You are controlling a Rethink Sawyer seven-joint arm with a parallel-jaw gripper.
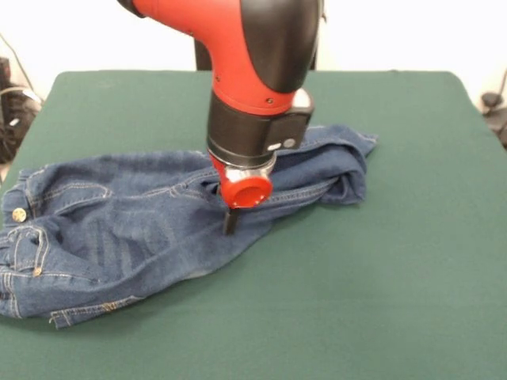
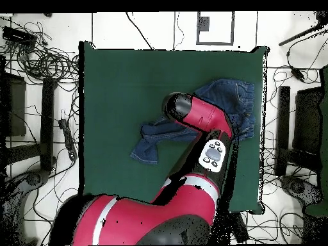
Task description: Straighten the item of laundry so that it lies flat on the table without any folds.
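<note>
- One pair of jeans [image 1: 135, 229] on the table [image 1: 396, 301], which I log as blue denim with tan stitching, lying crumpled rather than flat.
- Waistband end: in the front view it sits at the table's left edge, with a brass button [image 1: 18, 214] showing and a pocket seam just below it.
- Leg end: it runs toward the middle of the table and finishes in a bunched, folded-over lump [image 1: 344, 170], with the hem turned back on itself.
- Folds: I count several soft ridges across the thigh area, and the lower edge near the waistband is doubled over.
- Overhead view: the jeans [image 2: 240, 102] lie toward one long edge of the table [image 2: 128, 83], with one leg trailing inward to a cuff [image 2: 146, 152] near the table's middle.
- One hand [image 1: 230, 220] on the red and black arm [image 1: 261, 71], reaching down over the legs of the jeans; its dark tip touches or nearly touches the denim at a crease.
- Hand state: I cannot tell whether it is released or clenched, since the arm's body and a red round cap [image 1: 245, 190] cover most of it.
- Surroundings: cables [image 2: 45, 61] lie on the floor beyond one short edge of the table.
</note>
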